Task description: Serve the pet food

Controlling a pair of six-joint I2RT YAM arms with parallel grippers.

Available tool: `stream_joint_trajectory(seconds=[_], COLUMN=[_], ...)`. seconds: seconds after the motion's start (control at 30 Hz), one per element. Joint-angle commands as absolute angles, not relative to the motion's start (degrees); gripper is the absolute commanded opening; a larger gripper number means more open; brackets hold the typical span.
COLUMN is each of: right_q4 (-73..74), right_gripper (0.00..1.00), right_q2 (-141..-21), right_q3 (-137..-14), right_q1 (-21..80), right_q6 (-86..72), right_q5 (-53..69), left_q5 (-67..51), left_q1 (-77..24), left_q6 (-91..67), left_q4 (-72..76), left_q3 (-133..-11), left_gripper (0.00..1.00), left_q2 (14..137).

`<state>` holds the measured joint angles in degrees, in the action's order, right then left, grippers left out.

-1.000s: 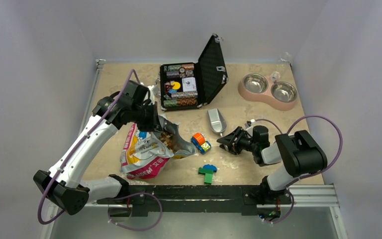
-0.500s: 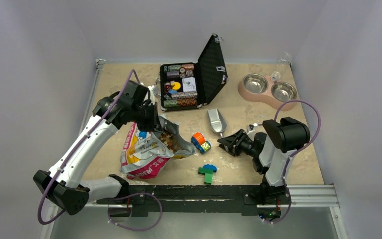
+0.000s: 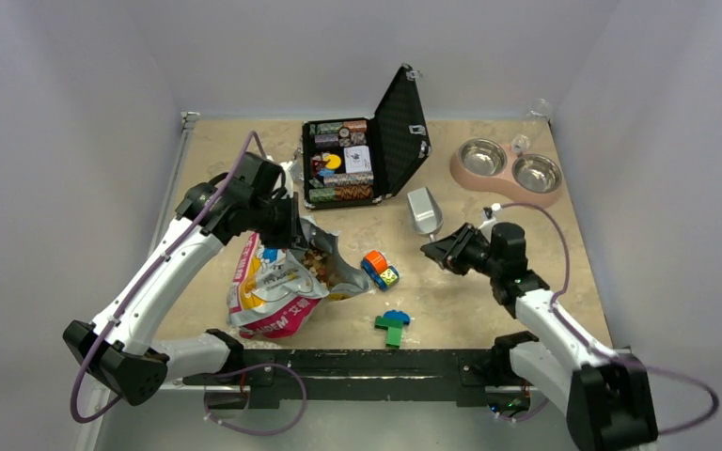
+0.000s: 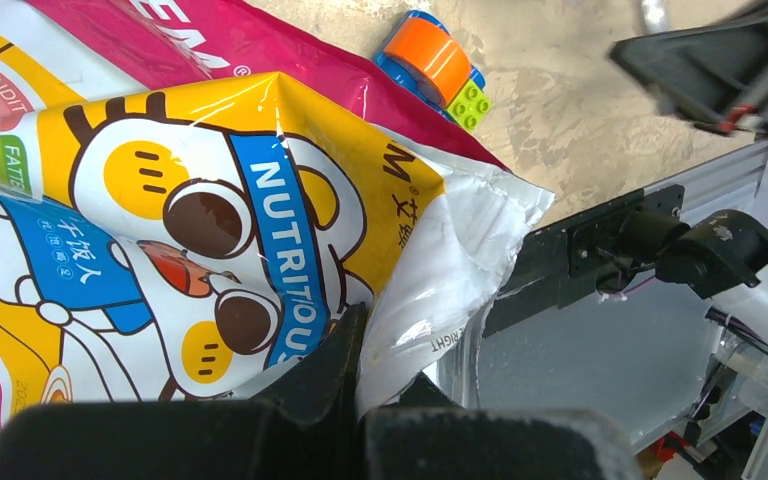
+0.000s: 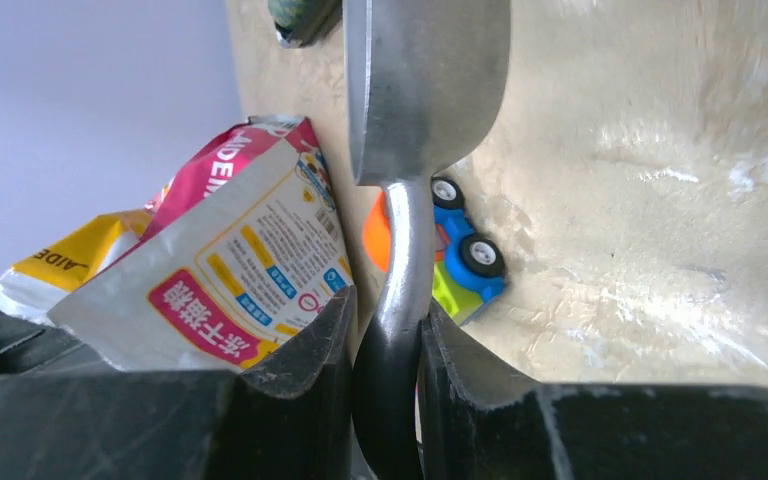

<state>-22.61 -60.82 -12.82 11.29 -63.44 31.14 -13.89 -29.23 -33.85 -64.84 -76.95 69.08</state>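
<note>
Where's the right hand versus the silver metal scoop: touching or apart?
Touching. The right wrist view shows the right hand clamping the handle of the silver metal scoop, a finger pressed against each side, no gap.

The surface (image 3: 221,141) is a beige slab with pale, marble-like mottling. It sits in a plain booth. The far wall (image 3: 357,47), the left wall (image 3: 56,169) and the right wall (image 3: 677,141) are all a flat lilac-grey, bare and windowless. A thin metal strip (image 3: 177,178) runs along the left edge of the surface. Along the near edge lies a black bar (image 3: 357,362), and to its right a ribbed aluminium rail (image 3: 592,368). Nearer still is a smooth grey ledge (image 3: 385,423). The light is soft and even, with faint shadows, and leaves a dull sheen on the surface at the right.
</note>
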Motion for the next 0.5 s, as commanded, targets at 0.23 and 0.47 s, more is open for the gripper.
stream_joint_trajectory(seconds=[0.23, 0.47], right_q4=[71.0, 83.7], right_gripper=[0.0, 0.0], right_q2=[-48.2, -58.5], right_q3=[-59.0, -84.5], right_q1=[29.5, 52.5], right_q6=[-35.1, -34.5], right_q5=[8.1, 5.9], left_q5=[-13.5, -18.1], left_q1=[-34.8, -35.4], left_q6=[-36.5, -38.1], left_q4=[-59.1, -55.2], left_q3=[-79.1, -78.5], left_gripper=[0.0, 0.0], left_q2=[68.8, 69.8])
